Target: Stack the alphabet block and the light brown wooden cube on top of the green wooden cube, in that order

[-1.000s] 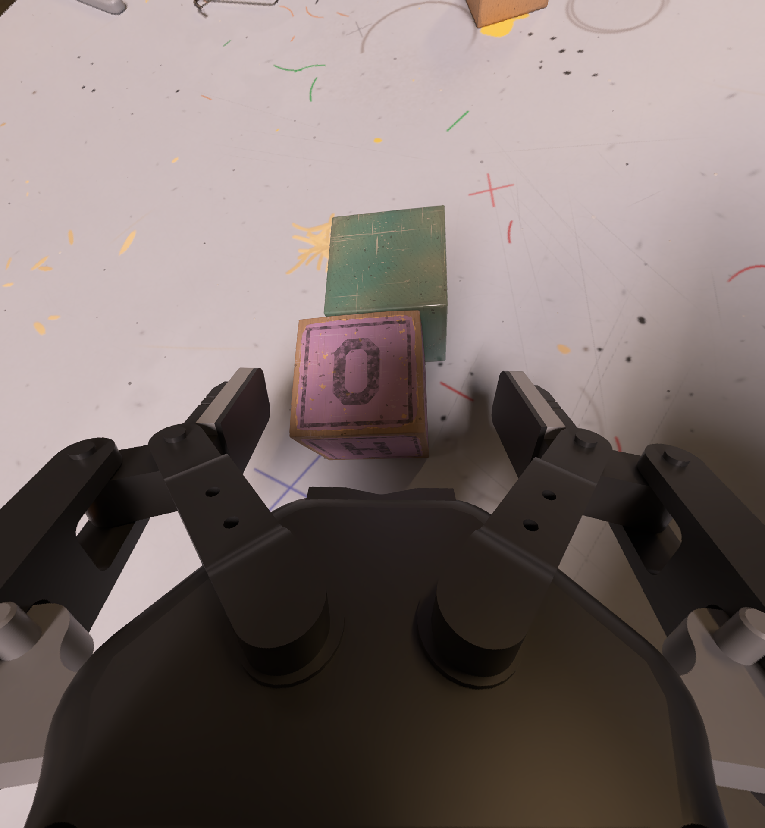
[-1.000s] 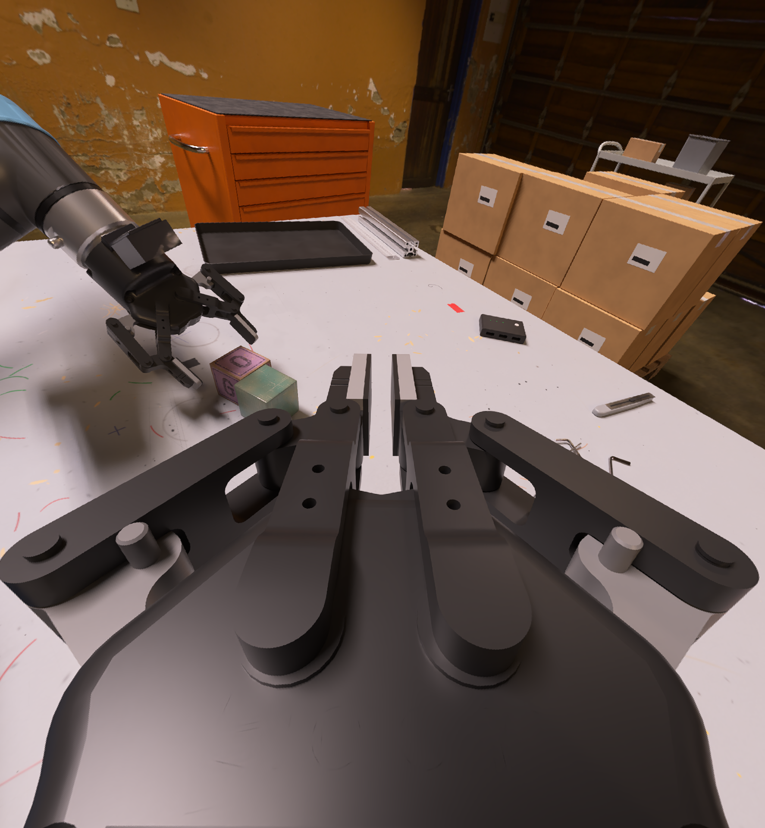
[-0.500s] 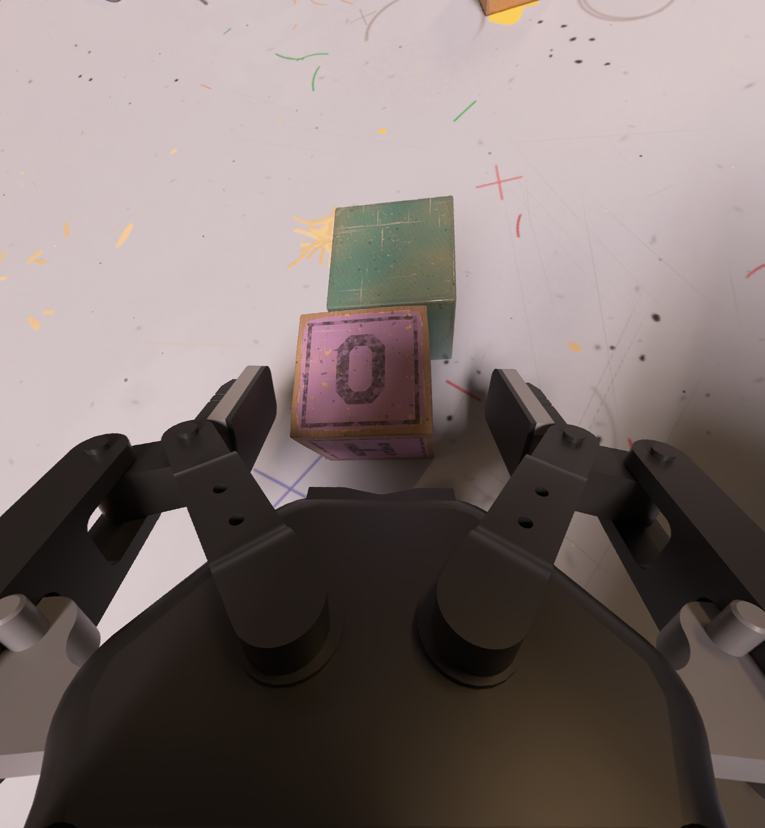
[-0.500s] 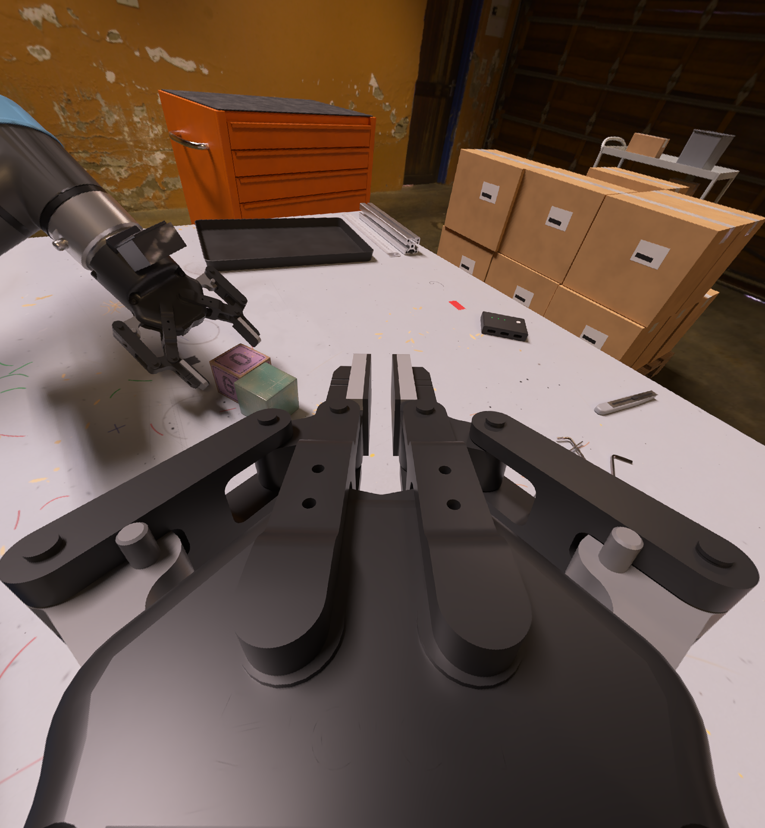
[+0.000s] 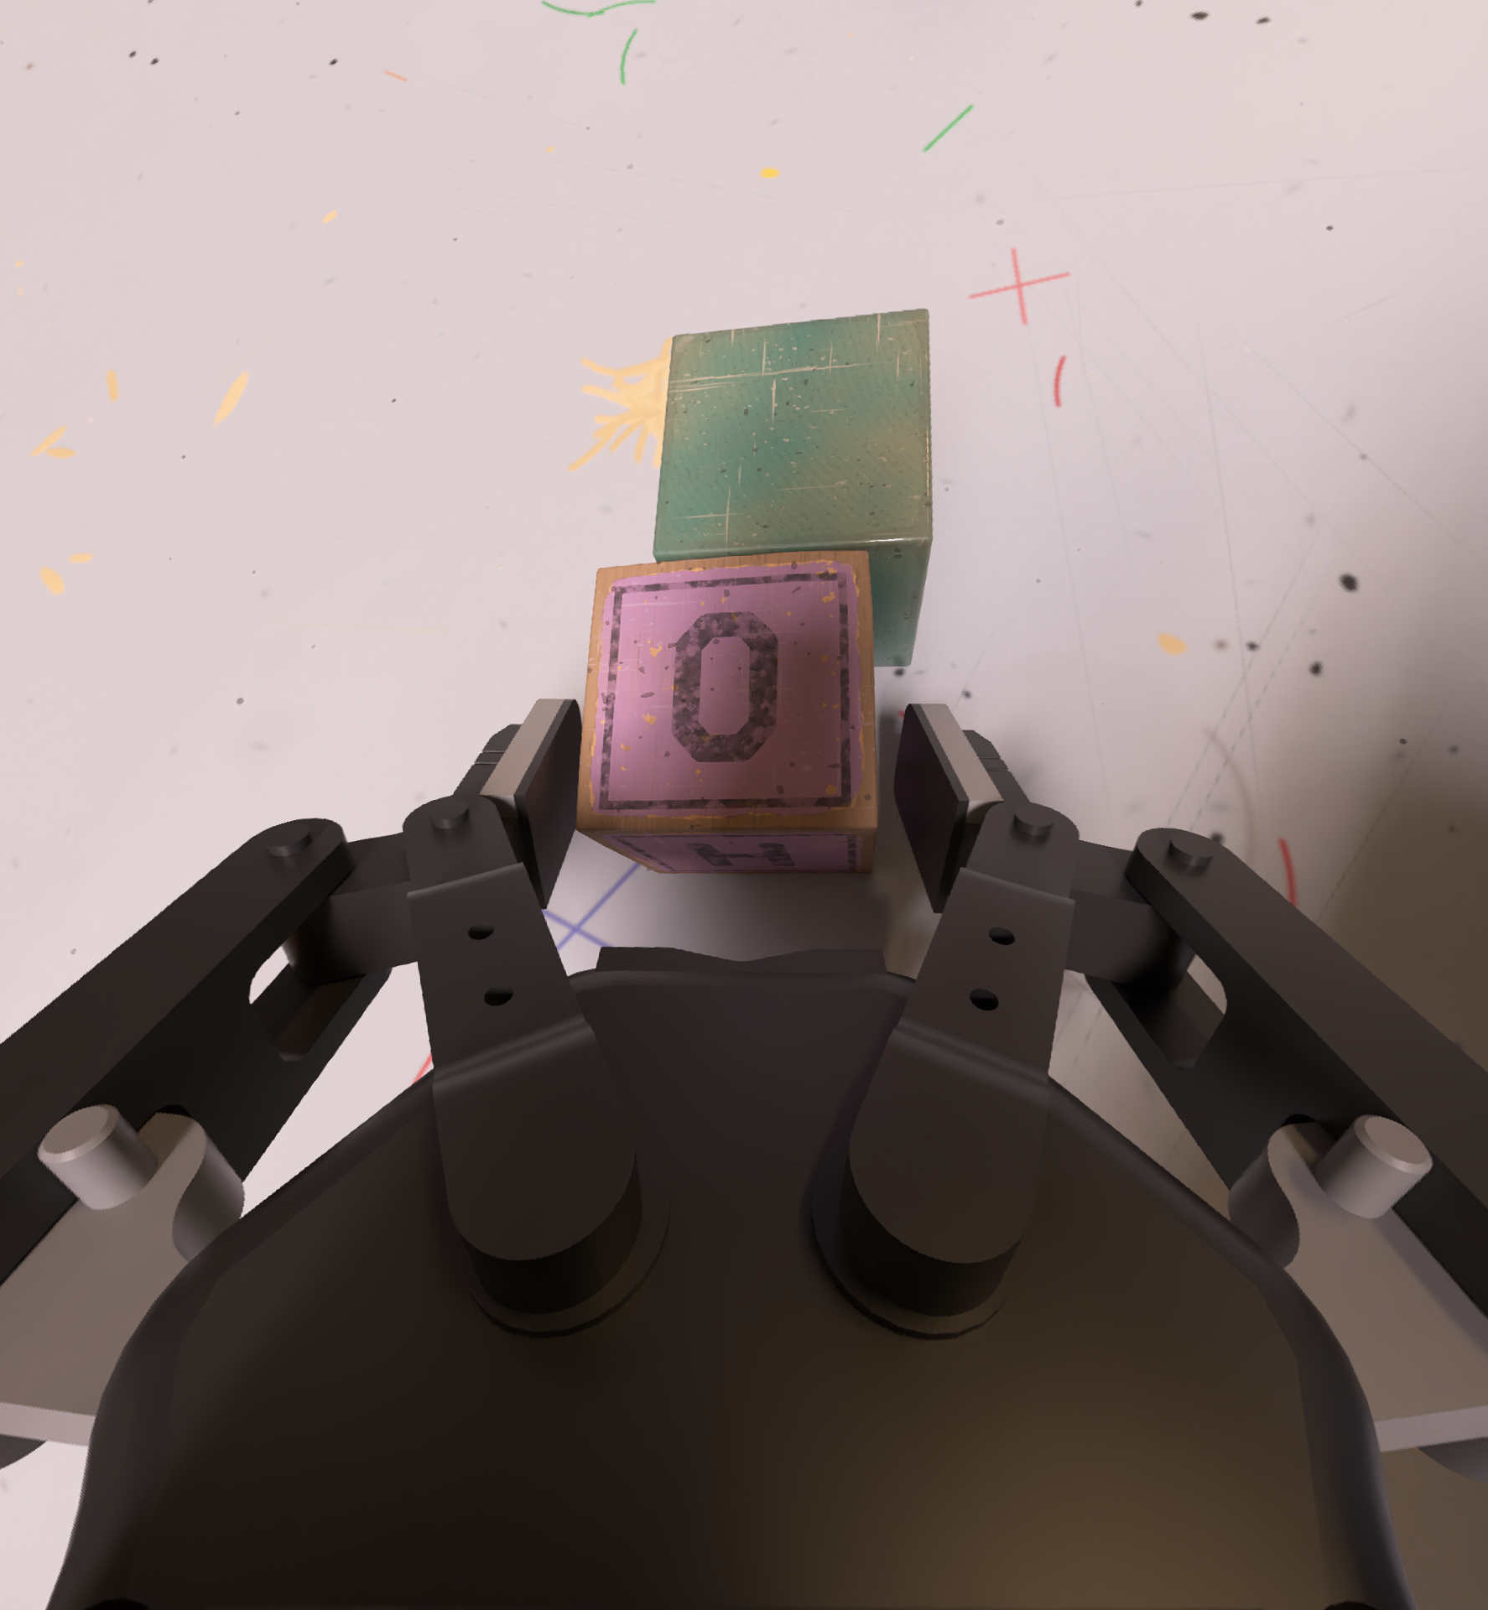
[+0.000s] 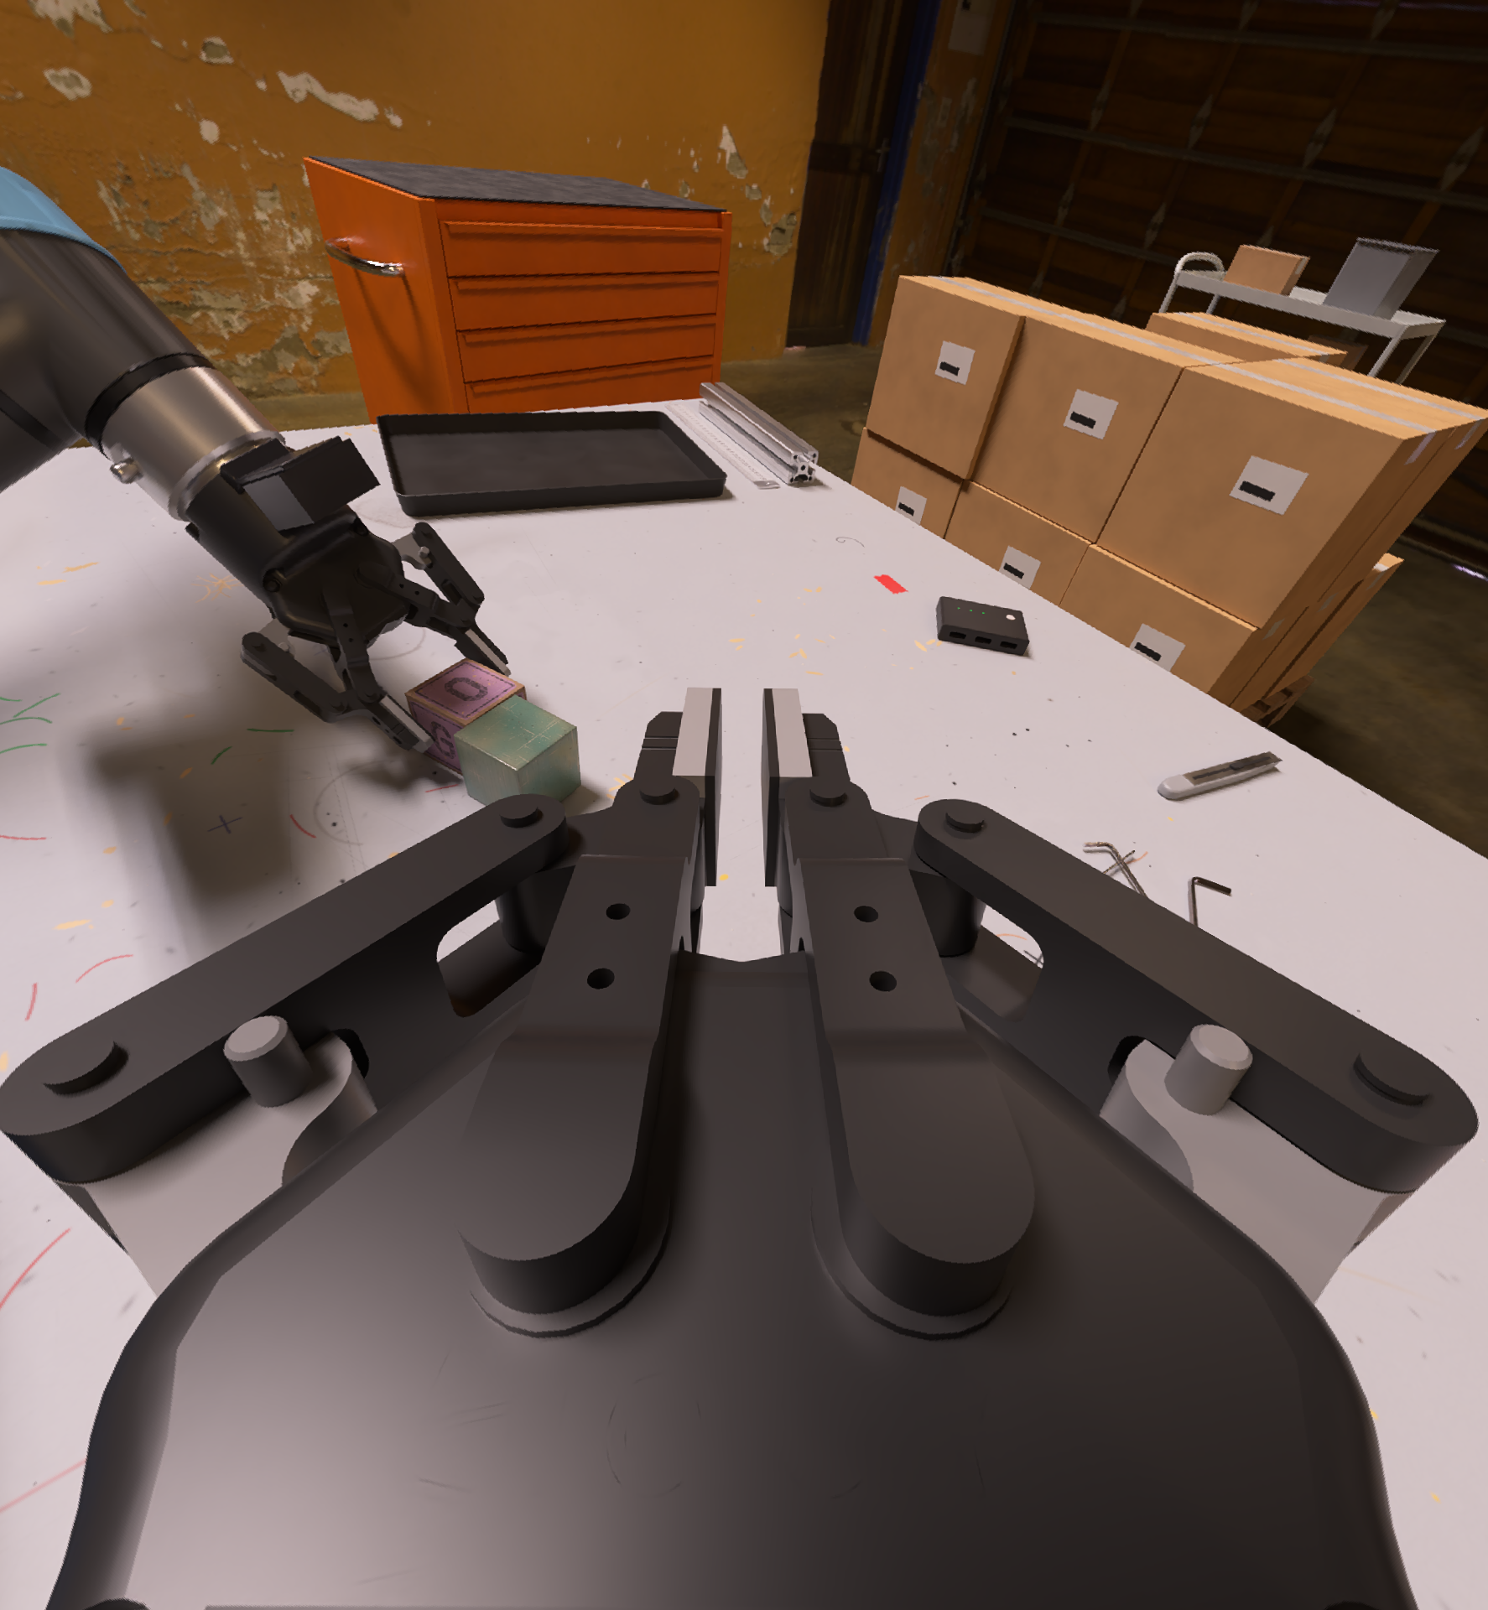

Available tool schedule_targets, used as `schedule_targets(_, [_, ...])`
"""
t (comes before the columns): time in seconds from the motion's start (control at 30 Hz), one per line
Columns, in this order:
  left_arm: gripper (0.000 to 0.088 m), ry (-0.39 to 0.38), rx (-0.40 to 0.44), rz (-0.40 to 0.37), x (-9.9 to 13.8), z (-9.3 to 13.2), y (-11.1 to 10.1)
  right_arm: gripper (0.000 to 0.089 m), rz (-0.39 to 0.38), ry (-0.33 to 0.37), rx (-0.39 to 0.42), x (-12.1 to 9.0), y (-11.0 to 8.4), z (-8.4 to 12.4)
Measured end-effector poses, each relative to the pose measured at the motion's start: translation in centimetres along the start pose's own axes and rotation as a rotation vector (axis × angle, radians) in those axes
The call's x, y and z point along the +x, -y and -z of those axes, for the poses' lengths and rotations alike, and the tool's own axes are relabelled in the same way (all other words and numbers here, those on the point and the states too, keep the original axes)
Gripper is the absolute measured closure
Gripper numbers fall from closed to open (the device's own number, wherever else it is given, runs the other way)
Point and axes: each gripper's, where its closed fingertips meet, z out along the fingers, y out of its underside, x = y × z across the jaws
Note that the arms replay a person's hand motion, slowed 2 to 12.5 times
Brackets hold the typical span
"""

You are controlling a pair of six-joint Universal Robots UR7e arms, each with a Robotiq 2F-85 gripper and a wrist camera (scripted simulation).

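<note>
The alphabet block (image 5: 727, 697), pink-faced with a wooden rim, sits on the white table against the near side of the green wooden cube (image 5: 793, 436). My left gripper (image 5: 736, 775) is open and straddles the block, one finger close on each side, the right one with a small gap. In the right wrist view the left gripper (image 6: 453, 697) is low over the block (image 6: 462, 693), with the green cube (image 6: 518, 749) beside it. My right gripper (image 6: 740, 732) hovers apart, its fingers nearly together with nothing between them. The light brown cube is not in view.
A black tray (image 6: 549, 462) and an aluminium rail (image 6: 758, 431) lie at the table's far end. A small black box (image 6: 982, 623), a utility knife (image 6: 1215, 774) and hex keys (image 6: 1159, 871) lie to the right. An orange cabinet (image 6: 549, 287) and cardboard boxes (image 6: 1159, 453) stand beyond.
My left gripper has come down and forward so its fingers now flank the alphabet block, and they have narrowed. The right gripper has moved only slightly.
</note>
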Motion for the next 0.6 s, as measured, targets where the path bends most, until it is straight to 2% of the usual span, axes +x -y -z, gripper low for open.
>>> schedule_targets(0.13, [0.0321,-0.003,-0.001,-0.005,0.03,-0.05,-0.08,0.0809,0.001,0.000,-0.002,-0.01,-0.03,0.00])
schedule_targets(0.6, [0.0321,-0.007,0.009,-0.018,-0.09,0.68,-0.05,0.0806,0.000,0.004,-0.001,-0.01,-0.07,0.02])
